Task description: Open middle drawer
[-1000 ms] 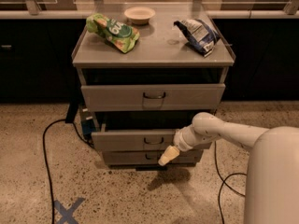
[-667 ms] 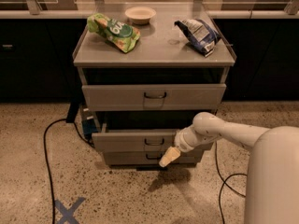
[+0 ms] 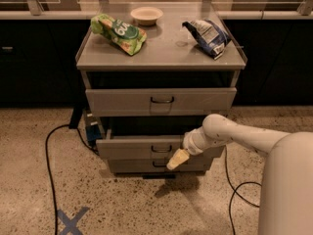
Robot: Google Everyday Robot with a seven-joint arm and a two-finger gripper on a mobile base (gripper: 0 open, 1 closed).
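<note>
Matt metal middle drawer; smooth plastic gripper before it

Speckled terrazzo floor fills the lower frame under dim, warm light. A blue tape cross lies at lower left. A black cable loops along the left and a second cable curls at lower right. Dark base cabinets span the back beneath a pale counter edge. A grey worktop stands at centre. The tool hangs low at centre frame.

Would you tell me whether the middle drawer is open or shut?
Partly open: the middle drawer juts out, dark gap above; the gripper hangs beside its handle.
</note>
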